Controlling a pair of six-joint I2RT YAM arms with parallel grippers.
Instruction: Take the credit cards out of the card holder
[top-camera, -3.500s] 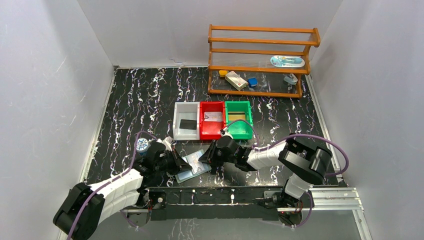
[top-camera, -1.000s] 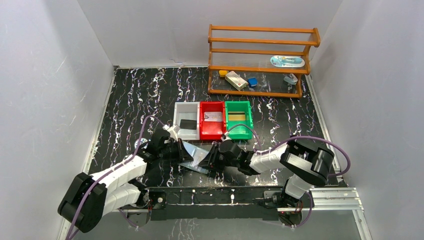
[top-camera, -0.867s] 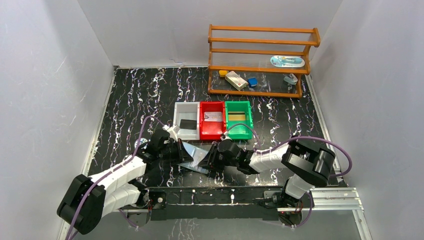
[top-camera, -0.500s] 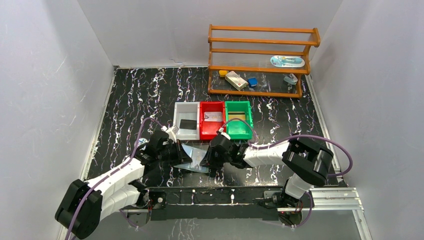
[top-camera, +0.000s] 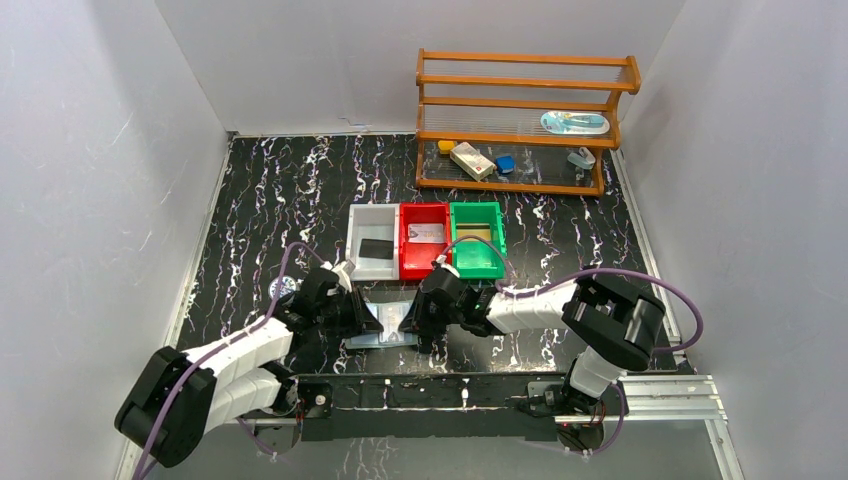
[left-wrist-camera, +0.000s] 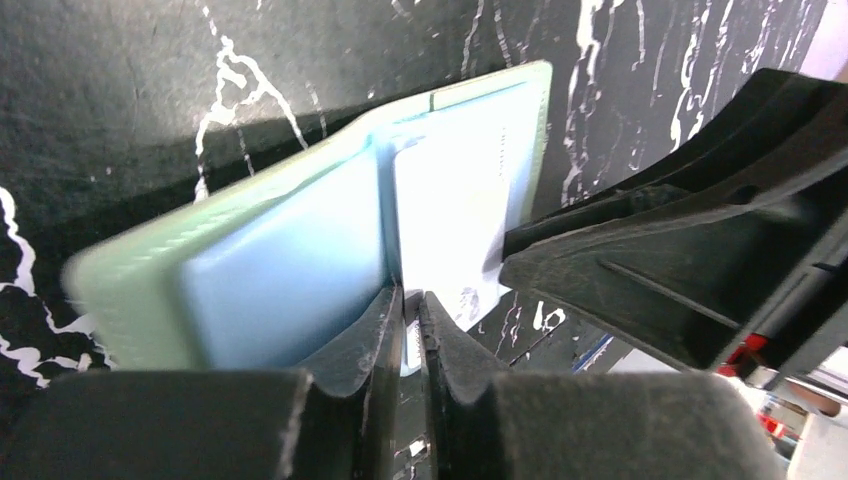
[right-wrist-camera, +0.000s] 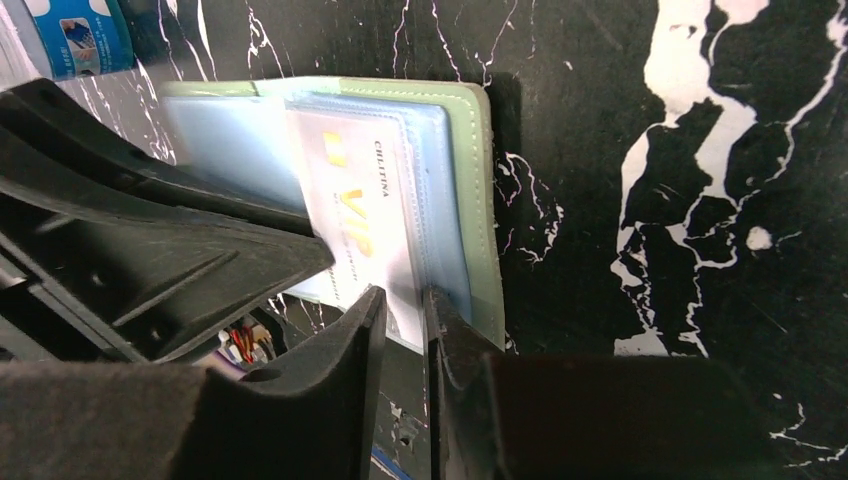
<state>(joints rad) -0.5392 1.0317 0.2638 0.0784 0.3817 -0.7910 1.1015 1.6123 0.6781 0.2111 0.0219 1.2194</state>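
The right gripper (right-wrist-camera: 403, 300) is closed down to a narrow gap on the near edge of a pale card (right-wrist-camera: 360, 220) printed in gold letters. That card stands partly out of a clear bluish pocket on the right half of the card holder (right-wrist-camera: 482, 200). The left gripper (left-wrist-camera: 408, 302) faces it from the other side, its jaws drawn to a thin slit at the fold of the holder, with a pale edge of the pocket plastic pinched between them. Whether that edge is pocket alone or pocket and card, I cannot tell.

The card holder lies open and flat on the table (top-camera: 300, 190), close to the middle of its near edge, between the two grippers. Its grey-green cover shows as a border around the blue pockets.

Just beyond it, toward the middle of the table, three bins stand side by side and touching:
- the white bin (top-camera: 356, 262) with a black card (top-camera: 375, 248) in it
- the red bin (top-camera: 410, 262) with a silver-grey card (top-camera: 428, 234)
- the green bin (top-camera: 482, 266) with a gold card (top-camera: 474, 233)

A round blue-and-white tin (top-camera: 285, 290) sits by the left arm, toward the left edge. A wooden rack (top-camera: 525, 100) with small items on its shelves fills the far right corner
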